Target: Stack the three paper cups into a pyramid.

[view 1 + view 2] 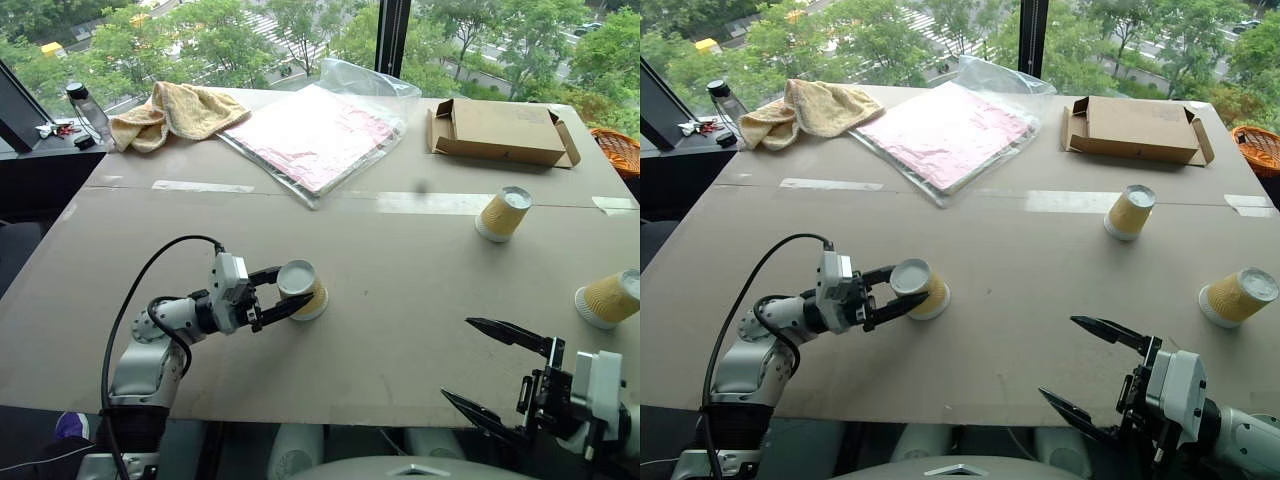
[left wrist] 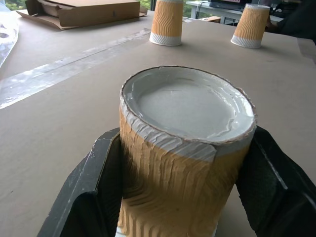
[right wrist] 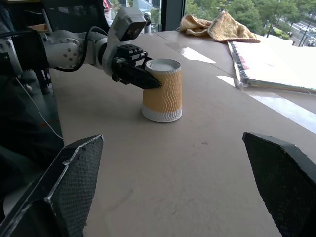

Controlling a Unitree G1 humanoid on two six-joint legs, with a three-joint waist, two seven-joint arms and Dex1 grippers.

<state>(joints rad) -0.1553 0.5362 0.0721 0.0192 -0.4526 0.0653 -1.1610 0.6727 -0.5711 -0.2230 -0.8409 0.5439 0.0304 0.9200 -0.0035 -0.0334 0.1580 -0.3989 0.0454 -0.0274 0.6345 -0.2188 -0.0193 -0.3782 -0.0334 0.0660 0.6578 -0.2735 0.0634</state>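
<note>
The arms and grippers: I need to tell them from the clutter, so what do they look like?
Both arms are silver-grey and white. The left gripper and right gripper each have two pointed black fingers. A black cable loops over the left arm.

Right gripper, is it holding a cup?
No, the right gripper is open over bare table, apart from all cups.
</note>
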